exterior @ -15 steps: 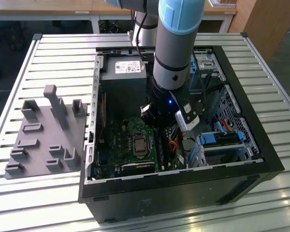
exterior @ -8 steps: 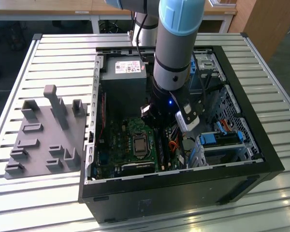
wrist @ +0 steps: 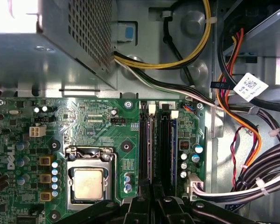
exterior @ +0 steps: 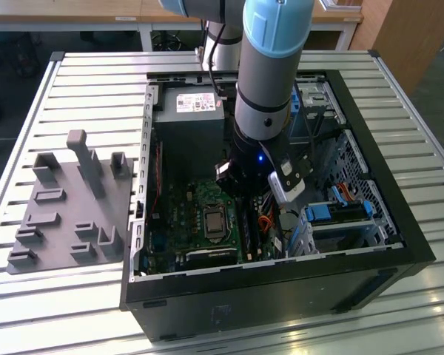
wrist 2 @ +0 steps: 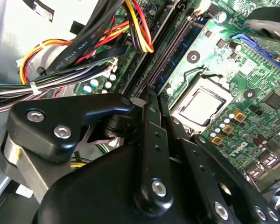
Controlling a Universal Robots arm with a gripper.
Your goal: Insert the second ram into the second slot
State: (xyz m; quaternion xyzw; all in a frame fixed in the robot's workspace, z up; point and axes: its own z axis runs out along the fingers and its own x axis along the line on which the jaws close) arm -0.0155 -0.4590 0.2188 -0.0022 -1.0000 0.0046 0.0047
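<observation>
"Two sticks in the slots?" asks the trainee.

"Apparently," the instructor replies. "In the first wrist view, one blue-edged stick (wrist: 174,149) sits in a slot towards the cables (wrist: 252,177). The ram (wrist: 150,149) appears as a thin edge-on strip nearer the socket (wrist: 87,183), running in under the gripper (wrist: 152,193)."

"Finger state?"

"Drawn together over that slot line, as the second wrist view shows at the gripper (wrist 2: 147,100). Whether they pinch the ram or only bear on its top edge cannot be told."

"Why is the arm (exterior: 270,74) held upright?"

"Probably so that force goes straight down into the slot."

"Contents of the case (exterior: 399,244)?"

"Board (wrist: 93,121), power supply (exterior: 191,122), cables and blue brackets (exterior: 339,213). A grey fixture (exterior: 66,207) lies outside, on the exterior view's left."
</observation>
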